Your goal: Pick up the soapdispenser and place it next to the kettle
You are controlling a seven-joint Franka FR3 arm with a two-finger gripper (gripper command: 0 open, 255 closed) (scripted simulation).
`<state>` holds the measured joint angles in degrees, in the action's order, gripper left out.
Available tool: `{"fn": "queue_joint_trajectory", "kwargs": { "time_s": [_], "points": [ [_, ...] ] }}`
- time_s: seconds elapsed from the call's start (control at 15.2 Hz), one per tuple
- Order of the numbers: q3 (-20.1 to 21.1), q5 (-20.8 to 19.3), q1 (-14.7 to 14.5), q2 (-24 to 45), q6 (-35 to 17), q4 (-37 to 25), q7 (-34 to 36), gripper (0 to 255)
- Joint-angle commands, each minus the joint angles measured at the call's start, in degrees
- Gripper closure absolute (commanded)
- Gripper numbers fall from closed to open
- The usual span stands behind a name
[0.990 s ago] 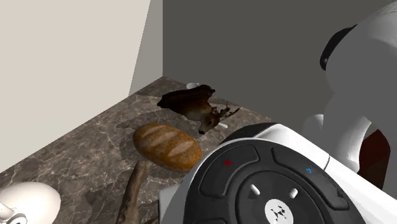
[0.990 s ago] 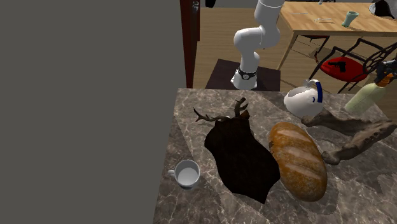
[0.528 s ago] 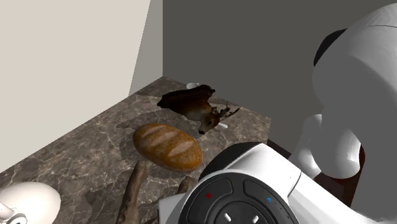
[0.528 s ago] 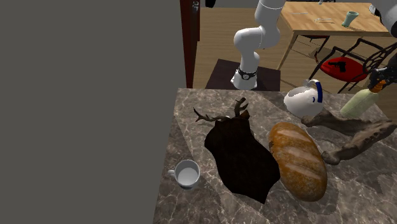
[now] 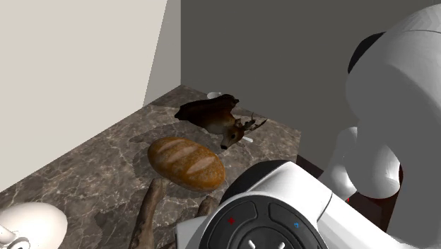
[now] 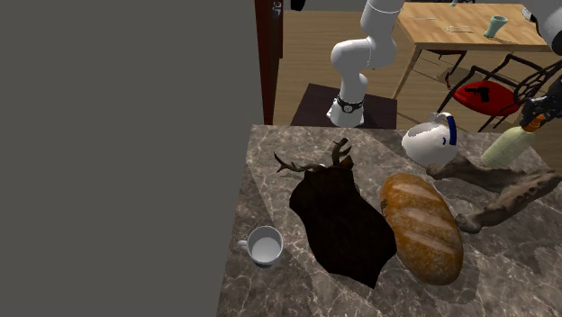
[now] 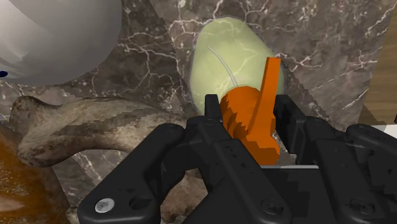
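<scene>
**Counter stock: dispenser in the grip, beside the kettle**

Your items, largest first:

- Dark marble counter (image 6: 266, 185), which carries everything listed below except the arm.
- White arm (image 6: 365, 49), rising from its stand beyond the counter's edge.
- Dark hide with antlers (image 6: 342, 225), lying flat.
- Bread loaf (image 6: 421, 227), just beside the hide.
- Driftwood (image 6: 504, 205), at the loaf's end toward the second exterior view's right.
- Kettle (image 6: 430, 142), white with a blue handle, near the counter edge. You cannot see into it.
- Soap dispenser (image 7: 229, 60), a pale green body with an orange pump head and a thin tube showing through the body. It sits tilted, near the kettle on the second exterior view's right, with the driftwood just beside it. You cannot tell whether its base touches the marble.
- White mug (image 6: 264, 246), upright beside the hide, well apart from the kettle. Its pale inside shows.

Tool: your gripper (image 7: 249, 121) is clenched on the dispenser's orange pump head. The black fingers press it from both sides, narrowly apart, and the green body hangs beyond them.
</scene>
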<state>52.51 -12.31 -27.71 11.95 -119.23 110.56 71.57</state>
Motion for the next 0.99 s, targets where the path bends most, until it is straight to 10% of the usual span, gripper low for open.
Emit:
{"fn": "queue_joint_trajectory", "kwargs": {
  "time_s": [0.0, 0.92],
  "points": [
    [0.00, 0.00, 0.00, -0.02, -0.01, 0.00, 0.00, 0],
    [1.04, 3.44, 1.13, -3.38, 6.33, -4.44, -2.31, 0]
  ]
}}
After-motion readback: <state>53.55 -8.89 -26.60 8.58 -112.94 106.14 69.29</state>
